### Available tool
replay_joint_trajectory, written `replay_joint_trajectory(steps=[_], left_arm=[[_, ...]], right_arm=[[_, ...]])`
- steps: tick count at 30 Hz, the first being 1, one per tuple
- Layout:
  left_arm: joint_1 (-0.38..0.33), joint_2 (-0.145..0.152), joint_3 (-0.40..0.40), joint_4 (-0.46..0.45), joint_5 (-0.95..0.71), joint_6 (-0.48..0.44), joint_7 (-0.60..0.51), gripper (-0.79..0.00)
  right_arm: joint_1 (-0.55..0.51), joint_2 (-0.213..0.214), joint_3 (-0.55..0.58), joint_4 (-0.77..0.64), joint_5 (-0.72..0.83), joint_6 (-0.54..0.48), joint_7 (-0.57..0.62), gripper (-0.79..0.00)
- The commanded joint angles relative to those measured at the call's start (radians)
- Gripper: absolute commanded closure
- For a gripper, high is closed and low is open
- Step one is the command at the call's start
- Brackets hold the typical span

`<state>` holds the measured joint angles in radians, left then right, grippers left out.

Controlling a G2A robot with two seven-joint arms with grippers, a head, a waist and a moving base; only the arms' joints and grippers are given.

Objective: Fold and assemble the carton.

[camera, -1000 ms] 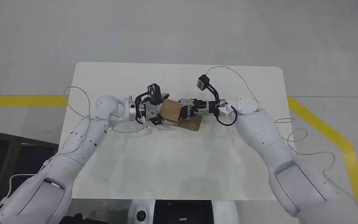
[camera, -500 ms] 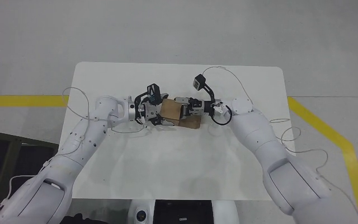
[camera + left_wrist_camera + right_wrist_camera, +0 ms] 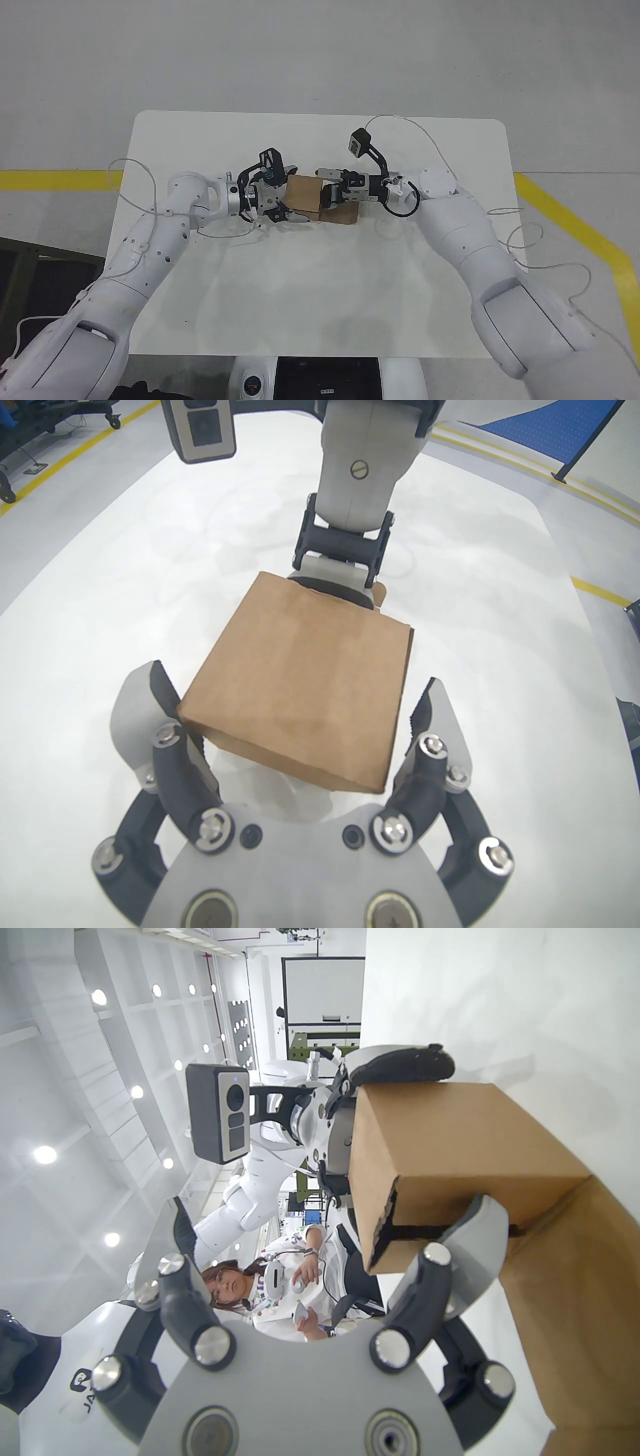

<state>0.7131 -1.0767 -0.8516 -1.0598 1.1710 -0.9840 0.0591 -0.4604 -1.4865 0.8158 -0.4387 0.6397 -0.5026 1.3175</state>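
One carton (image 3: 306, 198), one table (image 3: 300, 300); left end effector (image 3: 286, 198), right end effector (image 3: 330, 189) flanking.

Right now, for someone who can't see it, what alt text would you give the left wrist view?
A brown cardboard carton sits inside the open left gripper, with one finger touching its near corner. At the carton's far end the right gripper meets it, over a white table.

bright, even | ceiling lights (image 3: 45, 1154) overhead | soft faint shadows on table (image 3: 300, 290) | wrist views pretty fisheye at edges
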Motion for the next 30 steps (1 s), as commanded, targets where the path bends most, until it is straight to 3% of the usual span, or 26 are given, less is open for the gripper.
replay_joint_trajectory(steps=[1, 13, 30], left_arm=[[0.002, -0.001, -0.003, -0.001, -0.009, 0.009, -0.007, -0.785], [0.015, -0.002, -0.033, -0.01, -0.055, 0.033, -0.047, -0.785], [0.028, -0.007, -0.05, -0.022, -0.078, 0.047, -0.086, -0.785]], right_arm=[[0.002, 0.011, 0.011, -0.008, -0.015, 0.002, 0.002, -0.785], [-0.037, 0.102, 0.109, -0.071, -0.106, 0.006, 0.0, -0.785], [-0.29, 0.23, 0.284, -0.485, -0.263, 0.16, -0.092, -0.785]])
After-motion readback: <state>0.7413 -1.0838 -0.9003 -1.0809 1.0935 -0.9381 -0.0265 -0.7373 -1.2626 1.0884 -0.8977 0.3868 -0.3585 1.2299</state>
